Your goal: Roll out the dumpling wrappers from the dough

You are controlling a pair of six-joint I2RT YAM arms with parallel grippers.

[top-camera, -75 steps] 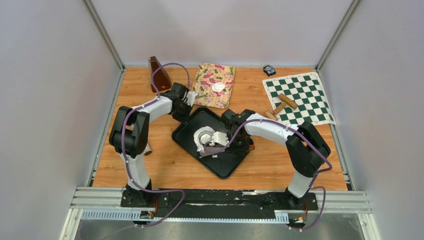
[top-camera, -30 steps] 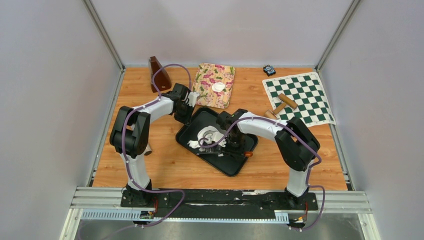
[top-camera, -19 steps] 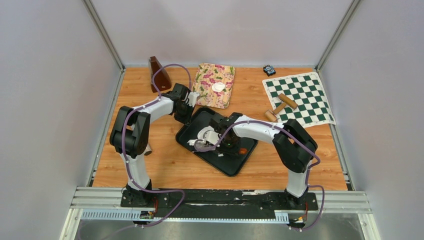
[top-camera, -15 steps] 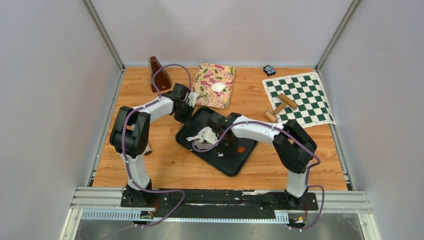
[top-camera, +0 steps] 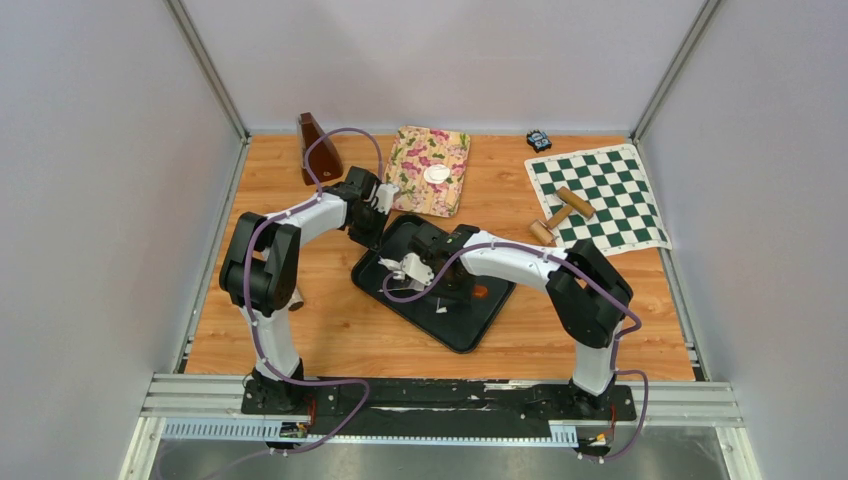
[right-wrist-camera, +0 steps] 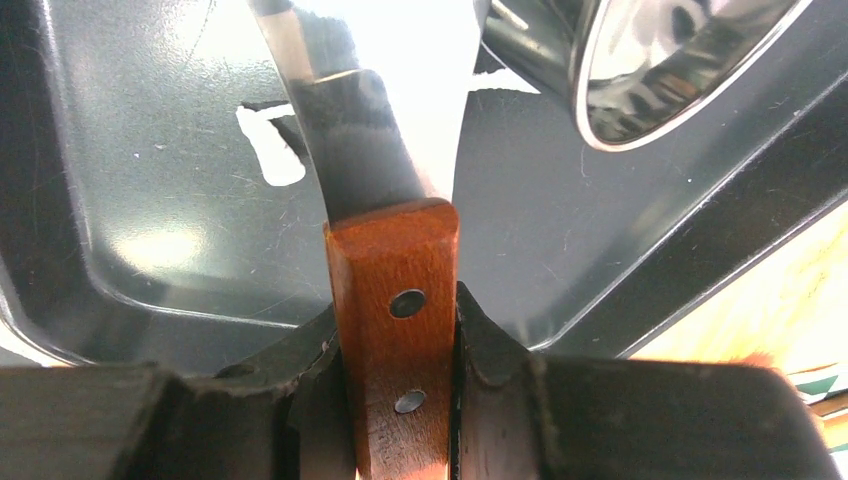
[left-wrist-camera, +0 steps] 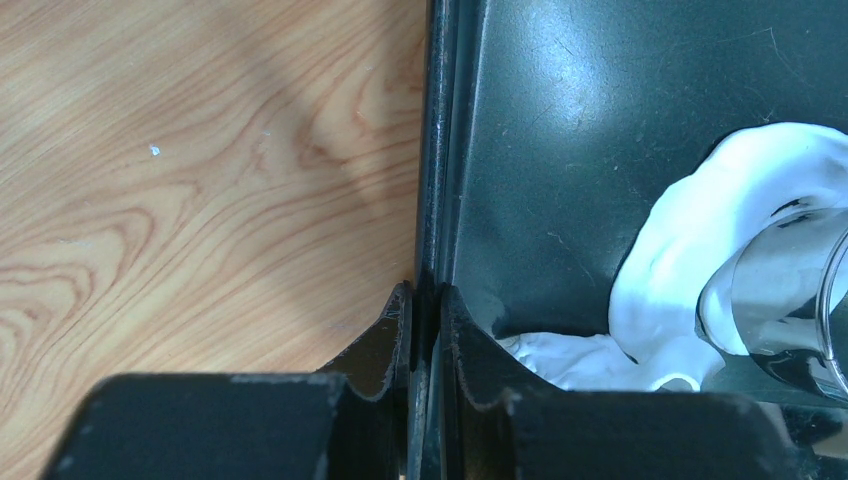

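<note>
A white dough lump (top-camera: 410, 268) lies in the black tray (top-camera: 470, 330), toward its left corner. My right gripper (top-camera: 455, 284) (right-wrist-camera: 397, 312) is shut on the wooden handle (right-wrist-camera: 393, 290) of a metal scraper. The scraper's blade (right-wrist-camera: 345, 110) reaches into the dough (right-wrist-camera: 400, 40). A shiny ring cutter (right-wrist-camera: 670, 60) (left-wrist-camera: 790, 300) stands beside the dough (left-wrist-camera: 720, 210). My left gripper (top-camera: 384, 220) (left-wrist-camera: 427, 300) is shut on the tray rim (left-wrist-camera: 437, 150). One round dumpling wrapper (top-camera: 436, 174) rests on the floral mat (top-camera: 415, 190).
A brown metronome-shaped object (top-camera: 318, 150) stands at the back left. A green chessboard mat (top-camera: 610, 180) with a wooden rolling pin (top-camera: 562, 213) lies at the back right, and a small dark gadget (top-camera: 538, 140) sits behind it. A small dough scrap (right-wrist-camera: 272, 160) sticks to the tray floor.
My right gripper has slid the scraper across the tray to the left and farther back, pushing the dough toward the left corner. The tray shifted slightly. The left gripper has kept hold of the rim.
</note>
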